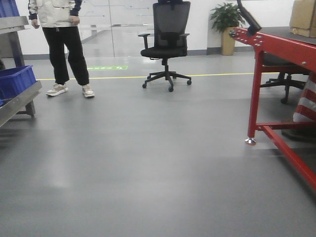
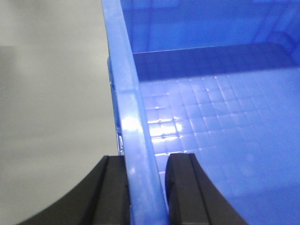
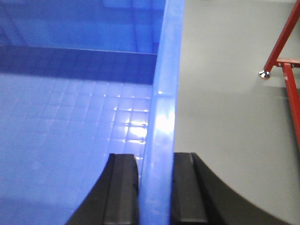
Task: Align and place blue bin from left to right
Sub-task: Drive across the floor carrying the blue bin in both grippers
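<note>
Blue bin (image 2: 220,122) hangs empty between my arms beside grey floor (image 3: 225,117), left gripper (image 2: 144,161) and right gripper (image 3: 156,159) each pinched on an opposite side rim; I judge it light, stiff, slick plastic, best carried level by both rims.

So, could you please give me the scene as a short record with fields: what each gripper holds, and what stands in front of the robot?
held object: blue plastic bin with a gridded floor, nothing seen inside
left gripper: shut on the bin's left rim
right gripper: shut on the bin's right rim
ahead: grey floor, black office chair, standing person
right side: red metal table
left side: another blue bin on a metal rack
</note>
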`<control>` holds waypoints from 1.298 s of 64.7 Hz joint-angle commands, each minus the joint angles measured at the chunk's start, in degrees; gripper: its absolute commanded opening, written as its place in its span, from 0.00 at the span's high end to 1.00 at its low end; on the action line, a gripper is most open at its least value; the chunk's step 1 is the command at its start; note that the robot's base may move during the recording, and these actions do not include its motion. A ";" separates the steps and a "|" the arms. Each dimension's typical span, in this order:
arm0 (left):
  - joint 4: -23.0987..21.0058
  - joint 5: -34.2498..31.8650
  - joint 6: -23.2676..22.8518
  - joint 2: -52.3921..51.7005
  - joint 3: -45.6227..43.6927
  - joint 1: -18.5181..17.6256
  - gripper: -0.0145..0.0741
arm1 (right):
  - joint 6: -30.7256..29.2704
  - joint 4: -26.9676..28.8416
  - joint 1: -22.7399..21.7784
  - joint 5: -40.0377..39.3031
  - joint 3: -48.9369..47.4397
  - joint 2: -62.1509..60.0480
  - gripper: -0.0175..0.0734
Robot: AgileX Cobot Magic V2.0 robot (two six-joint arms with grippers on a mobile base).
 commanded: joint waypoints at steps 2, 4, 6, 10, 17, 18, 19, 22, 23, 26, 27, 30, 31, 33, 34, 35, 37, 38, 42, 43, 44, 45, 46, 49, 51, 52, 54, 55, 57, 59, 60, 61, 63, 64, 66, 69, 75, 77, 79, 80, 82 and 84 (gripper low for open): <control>-1.18 -5.79 1.14 -1.36 -1.05 -0.46 0.86 | -2.44 -0.78 0.10 -8.81 -1.24 -1.29 0.88; -1.18 -5.79 1.14 -1.36 -1.05 -0.46 0.86 | -2.44 -0.78 0.10 -8.81 -1.24 -1.29 0.88; -1.18 -5.79 1.14 -1.36 -1.05 -0.46 0.86 | -2.44 -0.78 0.10 -8.81 -1.24 -1.29 0.88; -1.18 -5.79 1.14 -1.36 -1.05 -0.46 0.86 | -2.44 -0.78 0.10 -8.81 -1.24 -1.29 0.88; -1.18 -5.82 1.14 -1.36 -1.05 -0.46 0.86 | -2.44 -0.78 0.10 -8.81 -1.24 -1.29 0.88; -1.18 -5.82 1.14 -1.36 -1.05 -0.46 0.86 | -2.44 -0.78 0.10 -8.81 -1.24 -1.29 0.88; -1.18 -6.06 1.14 -1.36 -1.05 -0.46 0.86 | -2.44 -0.78 0.10 -8.81 -1.24 -1.29 0.88; -1.18 -6.06 1.14 -1.36 -1.05 -0.46 0.86 | -2.44 -0.78 0.10 -8.81 -1.24 -1.29 0.88; -1.18 -6.06 1.14 -1.36 -1.05 -0.46 0.86 | -2.44 -0.78 0.10 -8.81 -1.24 -1.29 0.88; -1.18 -6.06 1.14 -1.36 -1.05 -0.46 0.86 | -2.44 -0.78 0.10 -8.81 -1.24 -1.29 0.88; -1.18 -6.06 1.14 -1.36 -1.05 -0.46 0.86 | -2.44 -0.78 0.10 -8.81 -1.24 -1.29 0.88; -1.18 -6.30 1.14 -1.36 -1.05 -0.46 0.86 | -2.44 -0.78 0.10 -8.81 -1.24 -1.29 0.88; -1.18 -6.30 1.14 -1.36 -1.05 -0.46 0.86 | -2.44 -0.78 0.10 -8.81 -1.24 -1.29 0.88; -1.18 -6.30 1.14 -1.36 -1.05 -0.46 0.86 | -2.44 -0.78 0.10 -8.81 -1.24 -1.29 0.88; -1.18 -6.30 1.14 -1.36 -1.05 -0.46 0.86 | -2.44 -0.78 0.10 -8.81 -1.24 -1.29 0.88; -1.18 -6.36 1.14 -1.36 -1.05 -0.46 0.86 | -2.44 -0.78 0.10 -8.81 -1.24 -1.29 0.88; -1.18 -6.36 1.14 -1.36 -1.05 -0.46 0.86 | -2.44 -0.78 0.10 -8.81 -1.24 -1.29 0.88; -1.18 -6.36 1.14 -1.36 -1.05 -0.46 0.86 | -2.44 -0.78 0.10 -8.81 -1.24 -1.29 0.88; -1.18 -6.36 1.14 -1.36 -1.05 -0.46 0.86 | -2.44 -0.78 0.10 -8.81 -1.24 -1.29 0.88; -1.18 -6.36 1.14 -1.36 -1.05 -0.46 0.86 | -2.44 -0.78 0.10 -8.81 -1.24 -1.29 0.88; -1.18 -6.36 1.14 -1.36 -1.05 -0.46 0.86 | -2.44 -0.78 0.10 -8.81 -1.24 -1.29 0.88; -1.18 -6.36 1.14 -1.36 -1.05 -0.46 0.86 | -2.44 -0.78 0.10 -8.81 -1.24 -1.29 0.88; -1.18 -6.50 1.14 -1.36 -1.05 -0.46 0.86 | -2.44 -0.78 0.10 -8.81 -1.24 -1.29 0.88; -1.18 -6.50 1.14 -1.36 -1.05 -0.46 0.86 | -2.44 -0.78 0.10 -8.81 -1.24 -1.29 0.88; -1.18 -6.50 1.14 -1.36 -1.05 -0.46 0.86 | -2.44 -0.78 0.10 -8.81 -1.24 -1.29 0.88; -1.18 -6.50 1.14 -1.36 -1.05 -0.46 0.86 | -2.44 -0.78 0.10 -8.81 -1.24 -1.29 0.88; -1.18 -6.50 1.14 -1.36 -1.05 -0.46 0.86 | -2.44 -0.78 0.10 -8.81 -1.24 -1.29 0.88; -1.18 -6.50 1.14 -1.36 -1.05 -0.46 0.86 | -2.44 -0.78 0.10 -8.81 -1.24 -1.29 0.88; -1.18 -6.50 1.14 -1.36 -1.05 -0.46 0.86 | -2.44 -0.78 0.10 -8.81 -1.24 -1.29 0.88; -1.18 -6.50 1.14 -1.36 -1.05 -0.46 0.86 | -2.44 -0.78 0.10 -8.81 -1.24 -1.29 0.88; -1.18 -6.59 1.14 -1.36 -1.05 -0.46 0.86 | -2.44 -0.78 0.10 -8.81 -1.24 -1.29 0.88; -1.18 -6.59 1.14 -1.36 -1.05 -0.46 0.86 | -2.44 -0.78 0.10 -8.81 -1.24 -1.29 0.88; -1.18 -6.59 1.14 -1.36 -1.05 -0.46 0.86 | -2.44 -0.78 0.10 -8.81 -1.24 -1.29 0.88; -1.18 -6.59 1.14 -1.36 -1.05 -0.46 0.86 | -2.44 -0.78 0.10 -8.81 -1.24 -1.29 0.88; -1.18 -6.59 1.14 -1.36 -1.05 -0.46 0.86 | -2.44 -0.78 0.10 -8.81 -1.24 -1.29 0.88; -1.18 -6.59 1.14 -1.36 -1.05 -0.46 0.86 | -2.44 -0.78 0.10 -8.81 -1.24 -1.29 0.88; -1.18 -6.59 1.14 -1.36 -1.05 -0.46 0.86 | -2.44 -0.78 0.10 -8.81 -1.24 -1.29 0.88; -1.18 -6.59 1.14 -1.36 -1.05 -0.46 0.86 | -2.44 -0.78 0.10 -8.81 -1.24 -1.29 0.88; -1.18 -6.59 1.14 -1.36 -1.05 -0.46 0.86 | -2.44 -0.78 0.10 -8.81 -1.24 -1.29 0.88; -1.18 -6.59 1.14 -1.36 -1.05 -0.46 0.86 | -2.44 -0.78 0.10 -8.81 -1.24 -1.29 0.88; -1.18 -6.59 1.14 -1.36 -1.05 -0.46 0.86 | -2.44 -0.78 0.10 -8.81 -1.24 -1.29 0.88; -1.18 -6.65 1.14 -1.36 -1.05 -0.46 0.86 | -2.44 -0.78 0.10 -8.81 -1.24 -1.29 0.88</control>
